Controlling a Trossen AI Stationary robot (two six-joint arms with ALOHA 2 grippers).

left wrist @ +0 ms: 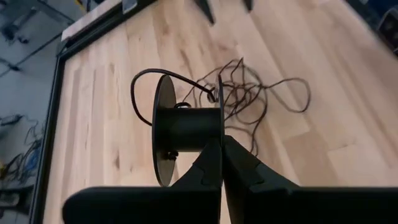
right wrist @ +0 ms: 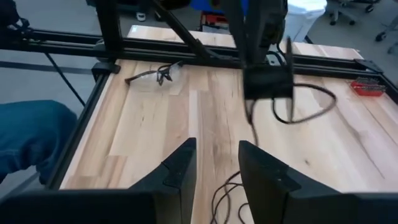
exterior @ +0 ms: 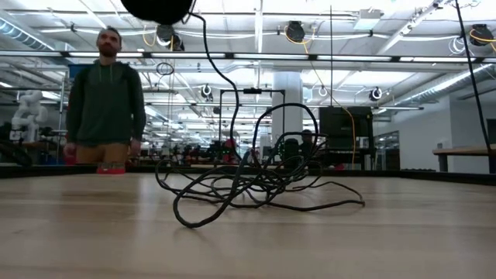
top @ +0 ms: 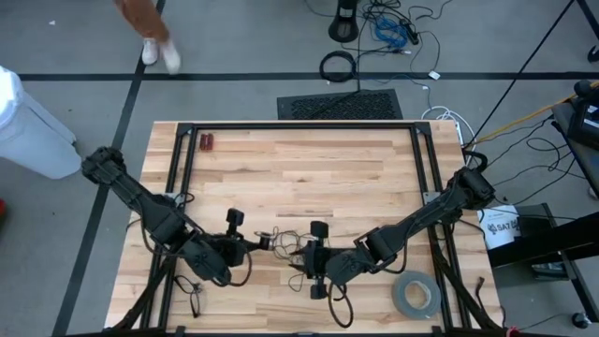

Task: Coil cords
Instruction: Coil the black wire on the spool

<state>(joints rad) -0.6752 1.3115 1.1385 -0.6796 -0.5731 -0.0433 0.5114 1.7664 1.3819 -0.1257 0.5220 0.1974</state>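
High view: my left gripper (top: pixel 265 242) is closed on a small black spool (top: pixel 255 245), held well above the wood table (top: pixel 299 168). My right gripper (top: pixel 301 257) sits just opposite, fingers apart and holding nothing. The cord (top: pixel 285 241) lies as a loose wiry tangle between the two grippers, close ahead of both. A grey tape roll (top: pixel 416 294) rests just beside my right arm.

Low view: the cord (exterior: pixel 256 182) sprawls in open loops on the table, wider than tall, one strand rising toward the spool above. A person (exterior: pixel 104 105) stands beyond the far edge.

Left wrist view: my fingers (left wrist: pixel 214 163) are pressed together on the rim of the spool (left wrist: pixel 186 127). Its axle lies crosswise to my fingers, roughly level. One cord end appears fixed at the barrel, though I cannot confirm the anchor. The cord (left wrist: pixel 249 96) lies just ahead of the spool.

Right wrist view: my fingers (right wrist: pixel 180 165) stand apart with bare table between them; a few cord loops (right wrist: pixel 227 199) lie just under the tips.

Judgement: to wind well, the right gripper should take a strand near the spool and feed it at right angles to the axle, keeping light tension so turns stack between the flanges and the tangle does not snag.
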